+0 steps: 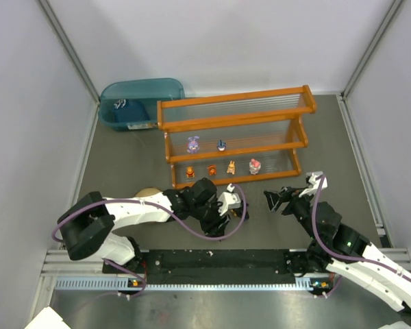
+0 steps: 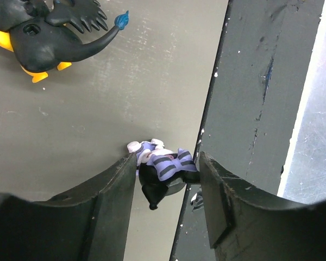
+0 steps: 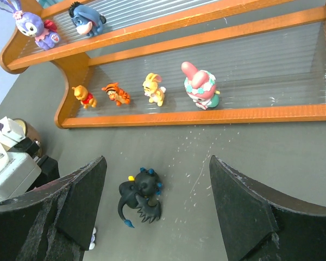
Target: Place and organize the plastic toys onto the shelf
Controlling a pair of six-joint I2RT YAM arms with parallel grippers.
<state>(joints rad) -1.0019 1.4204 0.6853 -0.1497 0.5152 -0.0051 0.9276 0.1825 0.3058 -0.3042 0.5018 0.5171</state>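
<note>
Two toys not yet on shelf (image 3: 206,115) | striped figurine (image 2: 163,166) lies by dark seam (image 2: 206,125) on bench (image 3: 271,163), between fingers of left claw (image 2: 167,159), grip cannot be told | right claw (image 3: 157,160) released, empty, black toy (image 3: 140,201) ahead | risk: loose pinch drops figurine into seam

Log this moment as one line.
left gripper: around striped toy, grip unclear | right gripper: open, facing black toy | shelf: partly filled

An orange-framed shelf (image 3: 206,115) with clear ribbed tiers holds a purple bunny (image 3: 35,26) and blue donkey (image 3: 86,19) above four upright orange, yellow and pink figurines (image 3: 154,89), a black dragon toy (image 3: 140,196) lying in front.
</note>
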